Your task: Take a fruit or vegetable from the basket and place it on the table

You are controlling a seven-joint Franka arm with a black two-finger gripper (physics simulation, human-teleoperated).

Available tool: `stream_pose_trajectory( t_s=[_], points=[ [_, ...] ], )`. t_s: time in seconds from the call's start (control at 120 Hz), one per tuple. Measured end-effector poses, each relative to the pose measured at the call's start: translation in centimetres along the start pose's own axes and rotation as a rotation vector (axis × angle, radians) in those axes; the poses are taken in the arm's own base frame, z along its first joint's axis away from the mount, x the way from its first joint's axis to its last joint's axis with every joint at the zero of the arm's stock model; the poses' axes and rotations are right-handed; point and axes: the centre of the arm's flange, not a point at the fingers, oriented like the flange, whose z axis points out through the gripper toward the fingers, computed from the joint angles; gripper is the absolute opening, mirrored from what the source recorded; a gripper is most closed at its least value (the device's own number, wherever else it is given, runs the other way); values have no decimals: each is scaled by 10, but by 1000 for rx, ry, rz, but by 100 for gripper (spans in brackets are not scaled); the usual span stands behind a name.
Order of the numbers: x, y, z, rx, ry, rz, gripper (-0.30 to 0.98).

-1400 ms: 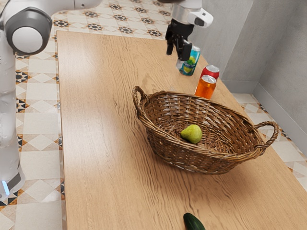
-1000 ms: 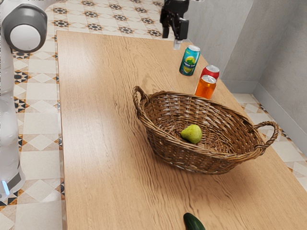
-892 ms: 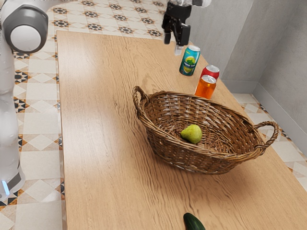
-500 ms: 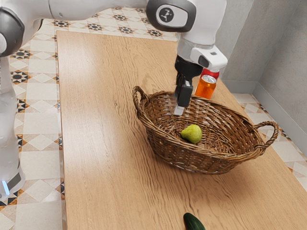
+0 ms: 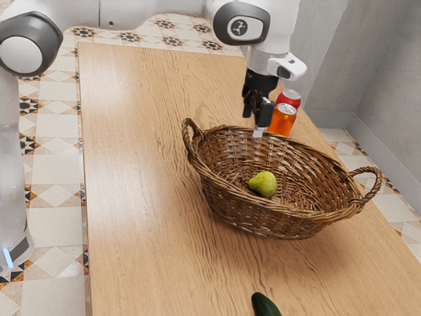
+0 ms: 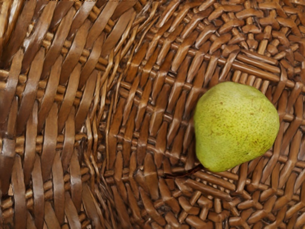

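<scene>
Patterned tiles [image 5: 52, 227] surround the pale wood table [image 5: 131, 197]. Near the exterior view's centre, a plump yellow-green pear [image 5: 265, 184] — finely speckled, dark-stemmed — lies on its side inside the brown wicker basket [image 5: 253, 220]. From the upper left, the arm [image 5: 131, 12] reaches across, its empty gripper [image 5: 253, 125] pointing down over the basket — two fingers apart.

1. The gripper [image 5: 255, 122], first near the top of the exterior view, has come down to upper right of centre, over the basket's [image 5: 306, 146] far rim.
2. Against the latest earlier picture, it sits higher and farther right.
3. The red can [image 5: 290, 99] has become less covered.
</scene>
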Motion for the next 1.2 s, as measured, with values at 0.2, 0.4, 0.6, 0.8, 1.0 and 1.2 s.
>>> stream_pose_trajectory(
  t_s=[0.2,0.4,0.6,0.8,1.0,1.2],
  points=[
    [4,1,0,-2,26,6,69],
    [7,51,16,-17,8,97,69],
    [9,45,17,-15,10,89,69],
    [13,23,20,-13,7,54,69],
    [14,33,25,-16,0,72,69],
    [25,34,59,-21,-50,78,69]
  ],
)
